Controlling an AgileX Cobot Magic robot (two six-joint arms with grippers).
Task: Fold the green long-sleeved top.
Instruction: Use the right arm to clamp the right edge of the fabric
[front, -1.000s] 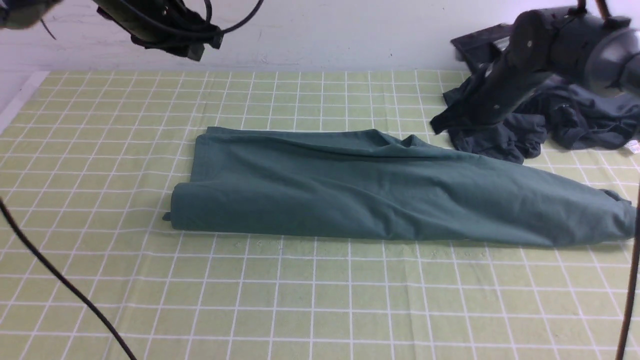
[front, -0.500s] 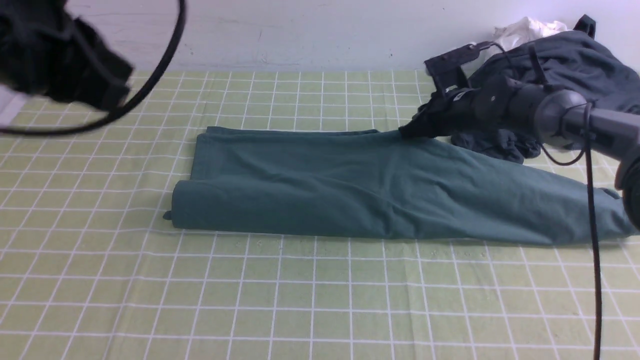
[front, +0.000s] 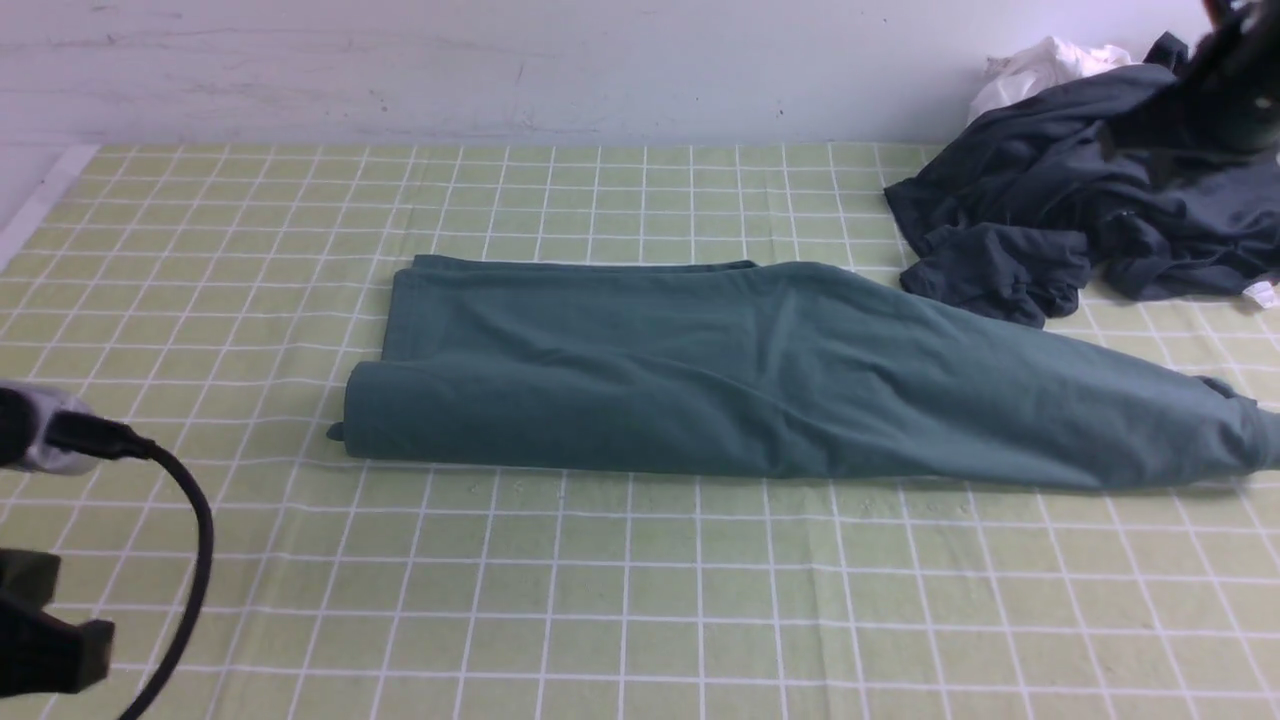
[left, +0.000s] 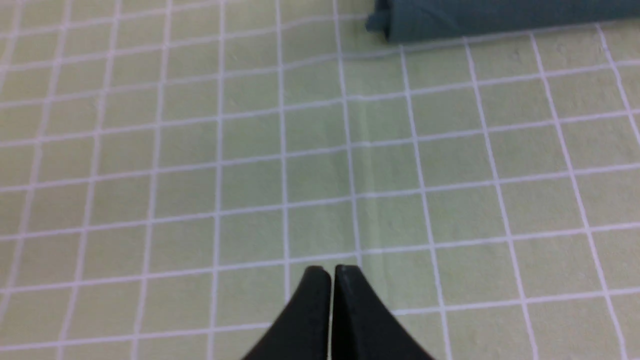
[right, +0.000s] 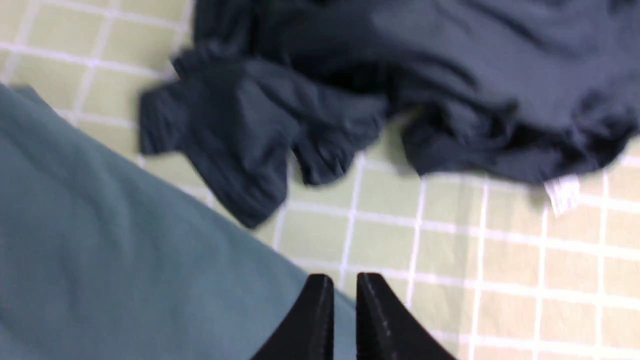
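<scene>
While the green long-sleeved top (front: 780, 390) lies folded on the table (front: 640, 600), left jaws are pressed together, right jaws barely parted, both empty

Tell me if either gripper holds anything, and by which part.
Nothing is held. The left gripper is shut on nothing, the right gripper slightly open and empty; the dull teal-green cotton top lies free.

Right gripper (right: 341, 285) tips hang over the green long-sleeved top's (right: 100, 240) edge, jaws a narrow slit apart, nothing between them. Dark charcoal garment (right: 400, 90) lies crumpled close beside the top on the green checked tablecloth (right: 450, 260). White tag (right: 562, 192) shows at the garment's hem; picture somewhat blurred.
</scene>
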